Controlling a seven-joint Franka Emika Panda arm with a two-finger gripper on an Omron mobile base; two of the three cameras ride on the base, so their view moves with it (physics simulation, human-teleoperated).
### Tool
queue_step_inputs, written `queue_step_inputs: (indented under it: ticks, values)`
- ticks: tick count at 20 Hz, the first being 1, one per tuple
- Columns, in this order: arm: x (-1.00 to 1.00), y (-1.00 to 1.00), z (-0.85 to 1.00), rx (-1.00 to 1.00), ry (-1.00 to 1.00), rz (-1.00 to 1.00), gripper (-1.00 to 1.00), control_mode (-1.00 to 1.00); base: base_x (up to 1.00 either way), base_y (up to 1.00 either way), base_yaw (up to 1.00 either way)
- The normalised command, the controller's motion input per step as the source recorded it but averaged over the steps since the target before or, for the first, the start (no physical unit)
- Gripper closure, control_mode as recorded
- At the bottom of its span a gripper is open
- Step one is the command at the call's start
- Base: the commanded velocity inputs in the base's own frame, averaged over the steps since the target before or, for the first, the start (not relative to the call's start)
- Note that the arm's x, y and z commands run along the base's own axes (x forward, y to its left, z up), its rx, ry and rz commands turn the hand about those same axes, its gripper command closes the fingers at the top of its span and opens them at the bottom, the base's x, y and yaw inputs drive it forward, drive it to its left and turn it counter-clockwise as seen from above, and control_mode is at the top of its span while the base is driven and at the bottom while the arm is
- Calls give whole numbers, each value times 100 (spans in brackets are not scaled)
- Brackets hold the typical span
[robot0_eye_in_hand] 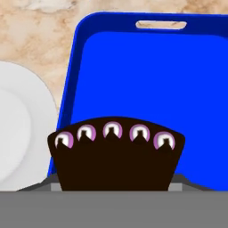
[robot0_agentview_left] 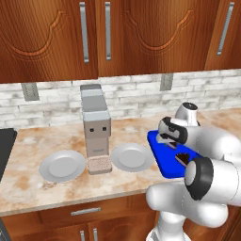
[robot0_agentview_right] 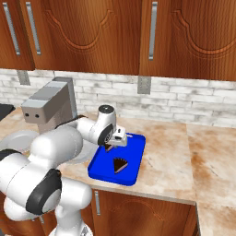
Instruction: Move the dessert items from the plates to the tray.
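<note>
My gripper is shut on a dark cake slice and holds it low over the far-left part of the blue tray. The slice hides the fingertips in the hand view and carries a row of pale dollops on top. A second dark slice lies on the tray toward its front, also seen as a slice beside my arm. Both light plates on the counter are bare. One plate lies just left of the tray.
A grey boxy appliance stands between the two plates, close to the wall. A dark stove edge borders the counter at the far left. Open marbled counter stretches right of the tray. Wooden cabinets hang overhead.
</note>
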Motion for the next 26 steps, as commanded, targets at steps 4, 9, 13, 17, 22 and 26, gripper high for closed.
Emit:
queue_step_inputs:
  ticks: [4, 9, 13, 17, 22, 26]
  values:
    - [33, -22, 0, 0, 0, 0, 100, -100, 0, 0, 0]
    - [24, -16, -4, 0, 0, 0, 100, -100, 0, 0, 0]
    - [11, -7, -23, -2, 0, 0, 100, -100, 0, 0, 0]
    - [4, -5, -31, -1, 0, 0, 100, -100, 0, 0, 0]
    - [2, -3, -26, 0, 0, 0, 100, -100, 0, 0, 0]
    - [0, -1, -19, 0, 0, 0, 100, -100, 0, 0, 0]
